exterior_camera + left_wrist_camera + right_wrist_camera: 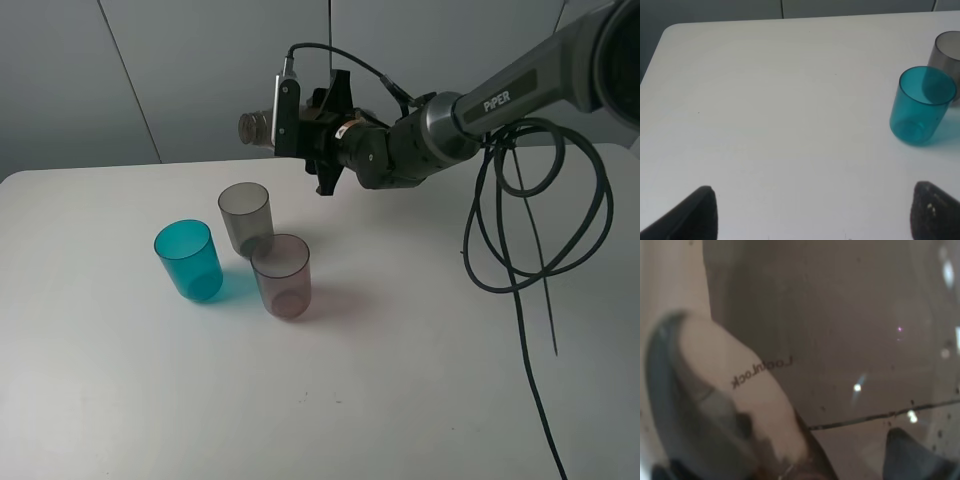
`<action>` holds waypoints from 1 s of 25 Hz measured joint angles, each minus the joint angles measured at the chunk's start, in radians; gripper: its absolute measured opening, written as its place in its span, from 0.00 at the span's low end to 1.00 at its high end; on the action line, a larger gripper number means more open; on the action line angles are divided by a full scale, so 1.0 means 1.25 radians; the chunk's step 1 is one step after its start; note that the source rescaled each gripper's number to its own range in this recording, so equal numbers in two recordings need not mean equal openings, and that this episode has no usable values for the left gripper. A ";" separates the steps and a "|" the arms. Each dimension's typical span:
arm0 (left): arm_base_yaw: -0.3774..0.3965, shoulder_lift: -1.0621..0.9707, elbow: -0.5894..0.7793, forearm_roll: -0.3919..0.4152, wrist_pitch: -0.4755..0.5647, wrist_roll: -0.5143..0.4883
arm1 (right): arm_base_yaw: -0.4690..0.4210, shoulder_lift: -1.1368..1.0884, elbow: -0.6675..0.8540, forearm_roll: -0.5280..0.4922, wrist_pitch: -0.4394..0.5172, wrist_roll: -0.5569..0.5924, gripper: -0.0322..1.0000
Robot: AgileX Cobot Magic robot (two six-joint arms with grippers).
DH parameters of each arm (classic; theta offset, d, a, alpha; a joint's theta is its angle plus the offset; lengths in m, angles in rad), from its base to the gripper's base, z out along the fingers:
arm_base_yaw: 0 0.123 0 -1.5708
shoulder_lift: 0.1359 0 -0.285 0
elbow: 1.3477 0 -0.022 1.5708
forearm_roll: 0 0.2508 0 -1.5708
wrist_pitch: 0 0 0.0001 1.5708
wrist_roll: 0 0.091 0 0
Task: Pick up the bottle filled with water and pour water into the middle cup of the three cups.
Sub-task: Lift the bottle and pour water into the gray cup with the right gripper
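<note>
Pouring seems the step: my right pincer (287, 124) clenches the bottle (256, 128) sideways above the grey cup (245, 218); I'd tip it further.

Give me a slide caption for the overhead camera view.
Right gripper holds the bottle sideways in the air near the grey cup; teal cup and mauve cup stand beside it.
</note>
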 joint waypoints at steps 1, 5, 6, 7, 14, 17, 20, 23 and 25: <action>0.000 0.000 0.000 0.000 0.000 0.000 | 0.000 0.000 0.000 -0.010 -0.002 -0.002 0.03; 0.000 0.000 0.000 0.000 0.000 0.000 | 0.000 0.000 0.000 -0.051 -0.002 -0.009 0.03; 0.000 0.000 0.000 0.000 0.000 0.000 | 0.000 0.000 0.000 -0.061 -0.002 -0.012 0.03; 0.000 0.000 0.000 0.000 0.000 0.000 | 0.000 0.000 0.000 -0.069 -0.002 -0.018 0.03; 0.000 0.000 0.000 0.000 0.000 0.000 | 0.000 0.000 0.000 -0.099 -0.002 -0.078 0.03; 0.000 0.000 0.000 0.000 0.000 0.000 | 0.000 0.000 0.000 -0.099 -0.002 -0.108 0.03; 0.000 0.000 0.000 0.000 0.000 0.000 | 0.000 0.000 0.000 -0.099 -0.002 -0.136 0.03; 0.000 0.000 0.000 0.000 0.000 0.000 | 0.000 0.000 0.000 -0.099 -0.002 -0.161 0.03; 0.000 0.000 0.000 0.000 0.000 0.000 | 0.000 0.000 0.000 -0.099 -0.002 -0.176 0.03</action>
